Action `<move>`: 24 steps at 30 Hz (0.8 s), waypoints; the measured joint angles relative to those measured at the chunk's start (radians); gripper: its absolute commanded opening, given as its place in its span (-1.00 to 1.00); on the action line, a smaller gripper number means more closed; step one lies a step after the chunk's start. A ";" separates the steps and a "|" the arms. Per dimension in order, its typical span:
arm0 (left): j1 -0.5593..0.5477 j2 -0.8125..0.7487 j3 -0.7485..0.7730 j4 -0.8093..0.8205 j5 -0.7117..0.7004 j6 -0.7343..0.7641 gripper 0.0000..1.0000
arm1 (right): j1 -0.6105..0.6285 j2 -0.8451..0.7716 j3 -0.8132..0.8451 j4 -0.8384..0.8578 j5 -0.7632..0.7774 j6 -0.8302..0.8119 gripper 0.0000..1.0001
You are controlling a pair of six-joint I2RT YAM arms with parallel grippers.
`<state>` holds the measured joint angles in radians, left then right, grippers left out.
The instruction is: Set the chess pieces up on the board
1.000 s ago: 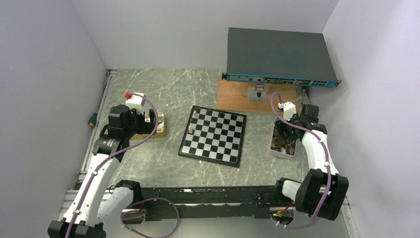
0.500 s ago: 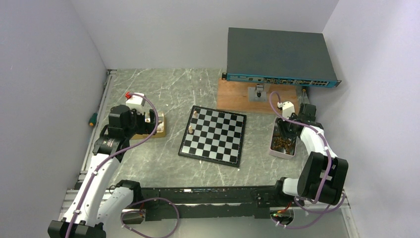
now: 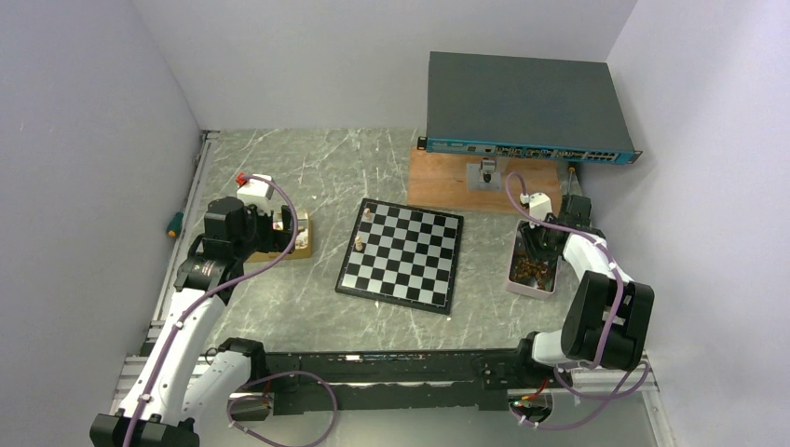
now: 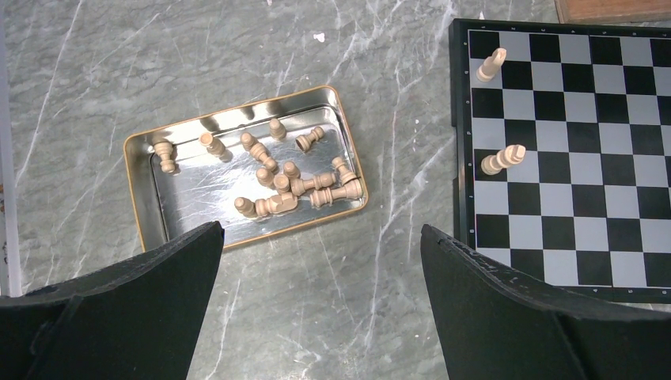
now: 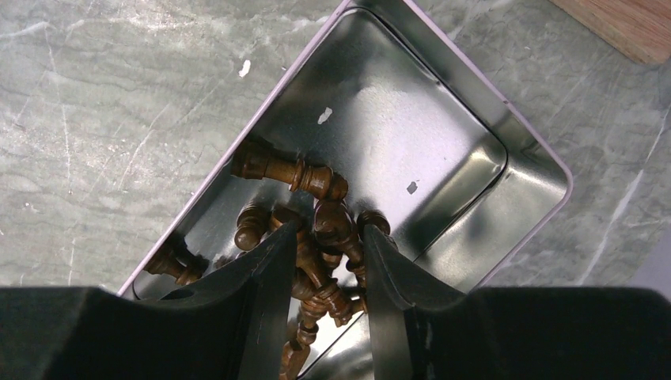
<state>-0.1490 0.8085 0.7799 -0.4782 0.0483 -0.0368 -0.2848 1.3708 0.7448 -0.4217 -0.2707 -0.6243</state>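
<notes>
Your right gripper (image 5: 328,231) sits narrow around a dark brown wooden chess piece (image 5: 332,220) in the pink-rimmed metal tin (image 5: 467,119); whether it grips, I cannot tell. Your left gripper (image 4: 320,231) is spread wide.

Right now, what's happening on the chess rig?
Chess setup, early on. The right gripper is down in the pink-rimmed tin, jaws set narrowly on either side of one dark brown chess piece; whether it is gripped I cannot tell. The left gripper hovers wide open above the gold-rimmed tin of light tan pieces. Only two light pieces are on the chessboard, along one edge.
</notes>
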 measured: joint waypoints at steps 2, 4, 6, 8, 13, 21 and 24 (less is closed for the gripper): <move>0.000 0.000 0.000 0.000 0.000 0.000 0.99 | 0.000 0.004 0.000 0.005 0.000 0.000 -0.27; 0.000 0.000 0.000 0.000 0.000 0.000 1.00 | 0.000 0.009 0.000 0.005 0.000 0.001 -0.28; 0.000 0.000 0.000 0.000 0.000 0.000 0.99 | 0.000 0.017 0.000 0.005 0.000 0.001 -0.31; 0.000 0.000 0.000 0.000 0.000 0.000 0.99 | 0.000 0.025 0.000 0.005 0.000 0.001 -0.34; 0.001 0.000 0.000 0.000 0.000 0.000 0.99 | 0.000 0.038 0.000 0.006 0.001 0.002 -0.51; 0.002 0.000 0.000 0.000 0.000 0.000 0.99 | 0.000 0.037 0.000 0.007 0.001 0.002 -0.81; 0.002 0.000 0.000 0.000 0.000 0.000 0.99 | 0.000 0.034 0.000 0.006 0.002 0.002 -0.85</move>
<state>-0.1471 0.8085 0.7795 -0.4782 0.0486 -0.0368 -0.2844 1.4044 0.7448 -0.4156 -0.2691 -0.6224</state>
